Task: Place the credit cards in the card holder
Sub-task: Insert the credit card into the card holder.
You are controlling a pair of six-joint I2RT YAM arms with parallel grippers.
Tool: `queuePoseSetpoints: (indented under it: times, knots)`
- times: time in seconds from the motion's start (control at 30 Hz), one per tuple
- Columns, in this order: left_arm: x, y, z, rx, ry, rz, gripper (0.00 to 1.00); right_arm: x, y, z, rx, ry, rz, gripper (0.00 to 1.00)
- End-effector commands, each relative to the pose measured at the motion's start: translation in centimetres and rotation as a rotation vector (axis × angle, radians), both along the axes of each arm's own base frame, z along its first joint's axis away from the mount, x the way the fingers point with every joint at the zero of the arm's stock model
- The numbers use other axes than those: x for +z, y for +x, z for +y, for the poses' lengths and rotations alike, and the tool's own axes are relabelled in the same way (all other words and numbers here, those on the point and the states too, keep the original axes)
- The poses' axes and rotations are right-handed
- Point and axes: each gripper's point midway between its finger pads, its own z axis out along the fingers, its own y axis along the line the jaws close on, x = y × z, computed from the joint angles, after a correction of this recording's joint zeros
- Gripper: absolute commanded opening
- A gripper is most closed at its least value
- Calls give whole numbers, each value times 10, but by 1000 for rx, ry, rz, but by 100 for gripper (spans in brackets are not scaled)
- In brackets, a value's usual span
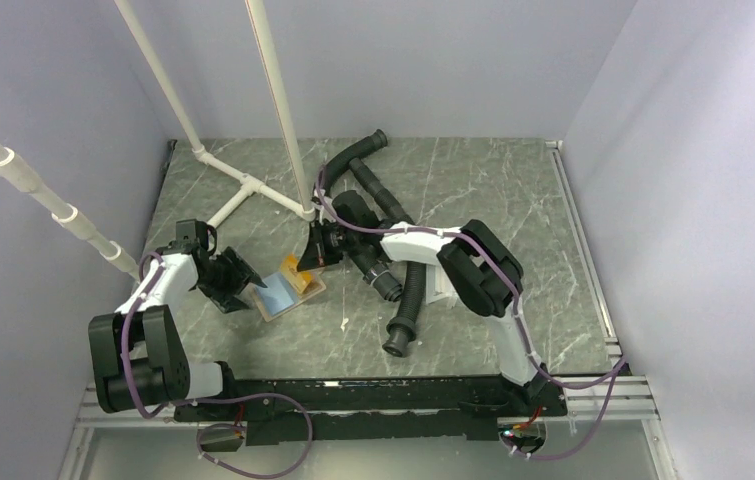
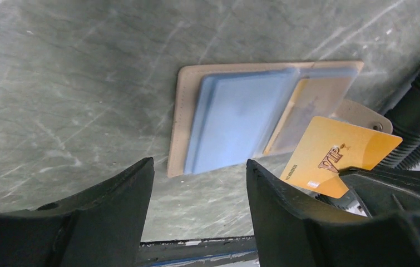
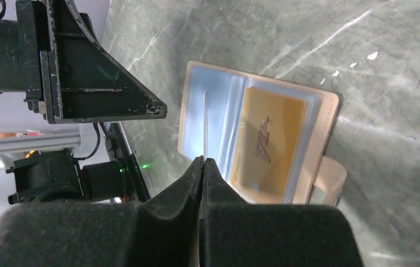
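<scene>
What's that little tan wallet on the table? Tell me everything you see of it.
The card holder is tan and leather-like, lying open and flat on the marbled table. Inside are bluish clear sleeves; one holds a gold VIP card. A snap tab sticks out from one edge. The right end effector holds a second gold card over it; the open left end effector hovers nearby, not touching.
</scene>
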Motion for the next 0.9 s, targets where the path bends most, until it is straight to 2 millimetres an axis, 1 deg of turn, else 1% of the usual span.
queuePoseSetpoints:
  times: [0.0,0.13,0.27,0.4,0.5,0.57,0.87]
  knots:
    - [-7,2,11,61,53,25,67,42,19,30,-11,173,-108,0]
    - [-16,1,8,53,34,47,66,23,24,32,-25,143,-109,0]
    - [-26,-1,7,55,25,68,60,8,25,33,-30,129,-102,0]
    - [-34,-4,9,61,34,95,58,-1,21,32,-19,121,-74,0]
    - [-36,-4,9,66,37,96,58,-9,14,29,3,90,-34,0]
    - [-37,-5,10,68,39,99,57,-11,9,26,14,76,-14,0]
    - [-37,-5,11,66,46,92,56,-25,0,22,39,20,58,0]
